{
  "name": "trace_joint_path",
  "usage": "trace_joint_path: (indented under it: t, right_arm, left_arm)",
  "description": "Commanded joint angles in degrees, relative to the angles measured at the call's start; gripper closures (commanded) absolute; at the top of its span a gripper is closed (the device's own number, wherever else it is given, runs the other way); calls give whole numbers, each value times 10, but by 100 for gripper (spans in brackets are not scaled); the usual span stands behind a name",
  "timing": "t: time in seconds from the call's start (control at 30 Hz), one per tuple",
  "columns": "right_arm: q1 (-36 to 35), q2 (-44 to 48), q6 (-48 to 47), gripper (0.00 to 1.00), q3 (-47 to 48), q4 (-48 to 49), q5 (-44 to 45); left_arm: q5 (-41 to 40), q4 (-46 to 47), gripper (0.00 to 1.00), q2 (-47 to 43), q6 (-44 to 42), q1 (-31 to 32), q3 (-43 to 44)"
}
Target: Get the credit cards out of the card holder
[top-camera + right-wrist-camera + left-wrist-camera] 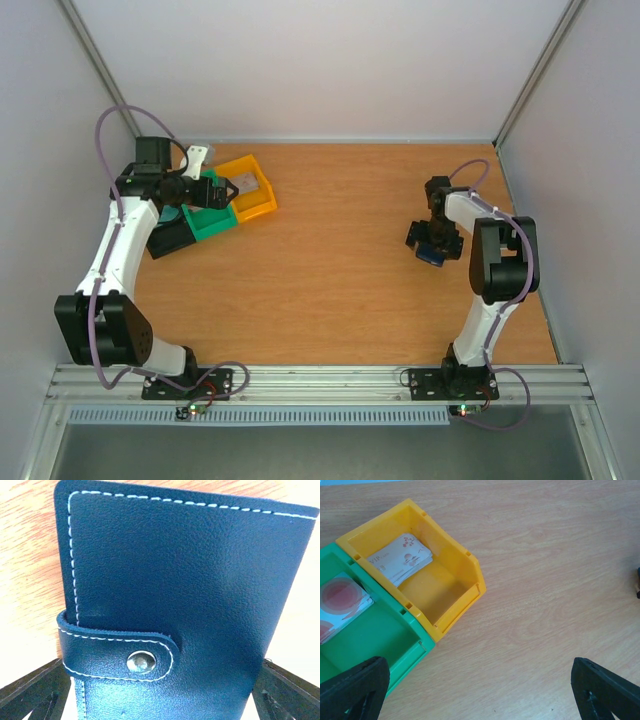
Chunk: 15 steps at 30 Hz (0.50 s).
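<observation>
So my right tool (160,696) is spread wide and sits right over the card holder (170,595), one finger on each side of it. It doesn't look clamped, and I can't tell if the fingers touch the edges. The holder lies flat on the surface (560,580), folded shut. Its strap (100,650) wraps round the left edge and the snap (141,661) is done up, so I can't see any cards inside.

My left tool (480,690) is also wide with nothing in it. It hangs over bare wood with the yellow bin (470,555) just ahead on its left and the green bin (380,635) further left. There are pale cards (402,557) in the yellow one and a red-circled card (340,602) in the green.

Handling guess: the holder looks like soft grained leather. That means light, floppy and decent grip, but it'll bend rather than lift stiffly. I'd pinch across the two long edges near the spine to pin it. The left tool could then catch the strap's rounded tip to pop the snap. The cards look thin and slick, so grab them by an exposed edge.
</observation>
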<state>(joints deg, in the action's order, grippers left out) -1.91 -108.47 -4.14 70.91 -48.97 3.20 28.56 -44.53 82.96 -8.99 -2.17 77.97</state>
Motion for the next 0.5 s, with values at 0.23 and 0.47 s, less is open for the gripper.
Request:
trace_joint_path:
  t: [0.23, 0.47]
  right_arm:
    - [0, -3, -33, 20, 4, -27, 6]
    - [-15, 31, -46, 30, -6, -27, -16]
  left_arm:
    - [9, 17, 1, 8, 8, -2, -5]
    - [9, 15, 1, 7, 9, -2, -4]
